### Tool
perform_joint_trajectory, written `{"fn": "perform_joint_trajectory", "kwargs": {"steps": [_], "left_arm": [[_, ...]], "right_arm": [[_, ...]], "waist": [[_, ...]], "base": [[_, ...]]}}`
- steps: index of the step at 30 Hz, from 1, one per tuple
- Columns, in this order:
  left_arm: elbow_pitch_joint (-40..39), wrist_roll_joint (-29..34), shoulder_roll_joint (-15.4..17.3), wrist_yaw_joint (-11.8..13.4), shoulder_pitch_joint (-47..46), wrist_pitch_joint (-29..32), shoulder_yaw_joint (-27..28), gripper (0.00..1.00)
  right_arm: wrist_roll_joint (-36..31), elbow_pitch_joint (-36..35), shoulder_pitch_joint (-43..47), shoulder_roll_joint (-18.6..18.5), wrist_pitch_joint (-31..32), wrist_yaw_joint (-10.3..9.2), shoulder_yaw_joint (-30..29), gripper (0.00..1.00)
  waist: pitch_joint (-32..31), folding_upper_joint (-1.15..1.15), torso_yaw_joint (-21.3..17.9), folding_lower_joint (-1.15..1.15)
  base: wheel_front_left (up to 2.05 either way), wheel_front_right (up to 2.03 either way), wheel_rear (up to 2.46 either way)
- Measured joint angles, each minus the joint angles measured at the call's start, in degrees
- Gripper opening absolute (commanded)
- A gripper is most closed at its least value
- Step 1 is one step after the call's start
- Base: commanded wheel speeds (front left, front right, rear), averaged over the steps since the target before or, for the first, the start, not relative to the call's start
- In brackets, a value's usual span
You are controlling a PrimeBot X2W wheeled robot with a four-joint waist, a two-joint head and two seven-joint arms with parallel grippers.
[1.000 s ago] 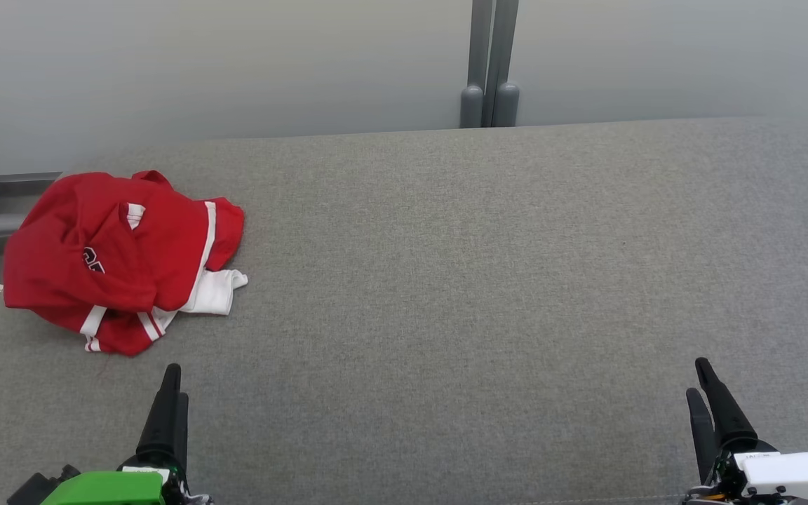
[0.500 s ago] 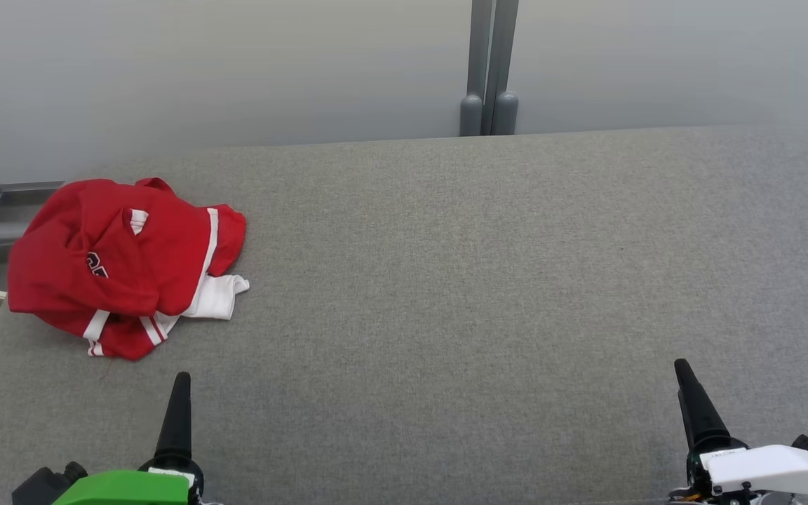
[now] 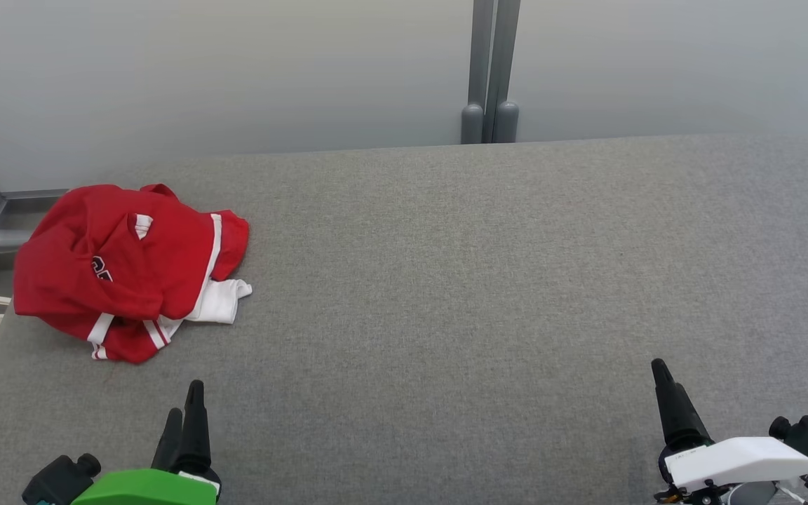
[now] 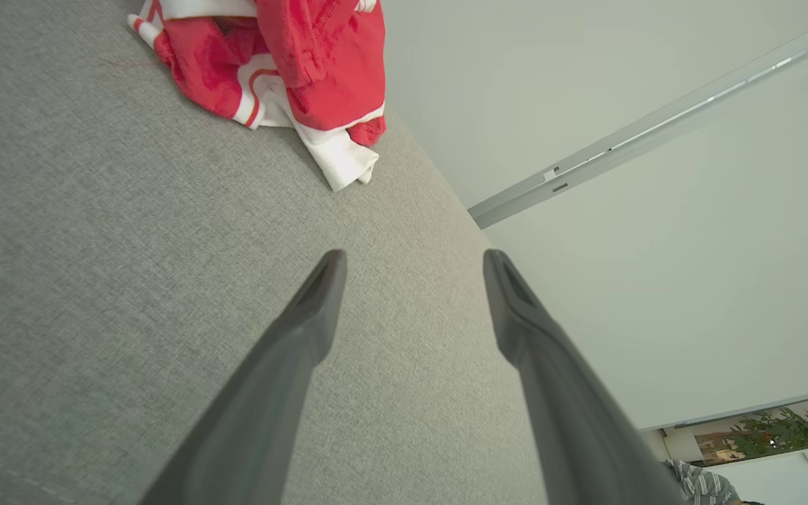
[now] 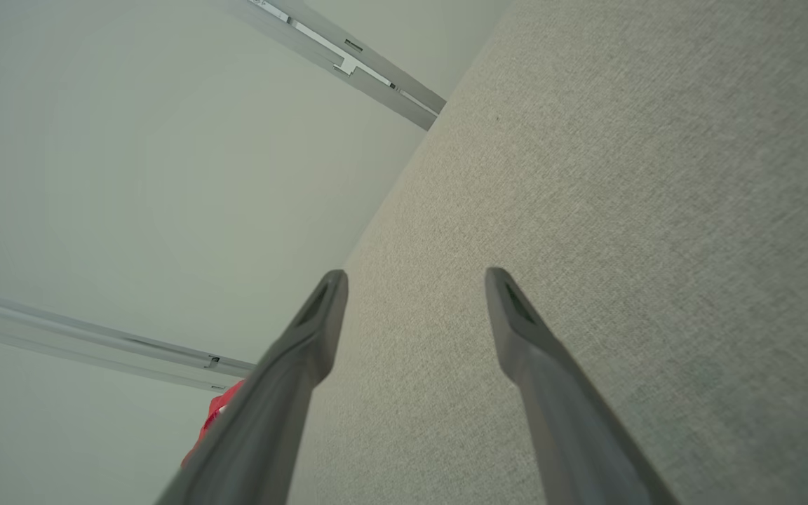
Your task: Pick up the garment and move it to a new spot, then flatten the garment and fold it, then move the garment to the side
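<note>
Lying crumpled at the left edge of the grey table (image 3: 446,280), the red jersey (image 3: 123,270) could slide off if the spread, empty left gripper (image 3: 185,400) shoves it.

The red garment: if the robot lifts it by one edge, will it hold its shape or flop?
Probably flops: the red garment lies crumpled in soft folds, so it should drape when lifted. It looks like thin cloth, likely light. Pushed, it would likely bunch rather than slide, since the grey fabric surface looks rough.
</note>
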Motion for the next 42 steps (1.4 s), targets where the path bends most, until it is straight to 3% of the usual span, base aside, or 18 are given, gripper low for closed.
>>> {"fn": "perform_joint_trajectory", "kwargs": {"steps": [12, 26, 42], "left_arm": [[1.5, 11.1, 1.2, 2.4, -0.6, -2.2, -2.4, 1.0], [3.8, 22.2, 3.6, 4.2, -1.6, -3.9, -5.4, 1.0], [5.4, 29.6, 5.7, 5.3, -2.5, -3.1, -7.6, 1.0]], "right_arm": [[-16.1, 2.4, -1.8, -0.1, -0.9, 0.0, -0.2, 1.0], [-27.8, 3.1, -2.2, -0.1, -2.2, 0.0, 0.7, 1.0], [-39.4, 4.1, -2.8, -0.2, -1.8, 0.01, 1.8, 1.0]], "waist": [[-0.7, 0.0, 0.1, 0.0], [-2.0, 0.0, 0.3, 0.0], [-3.2, 0.0, 0.3, 0.0]], "base": [[0.0, 0.0, 0.0], [0.0, 0.0, 0.0], [0.0, 0.0, 0.0]]}}
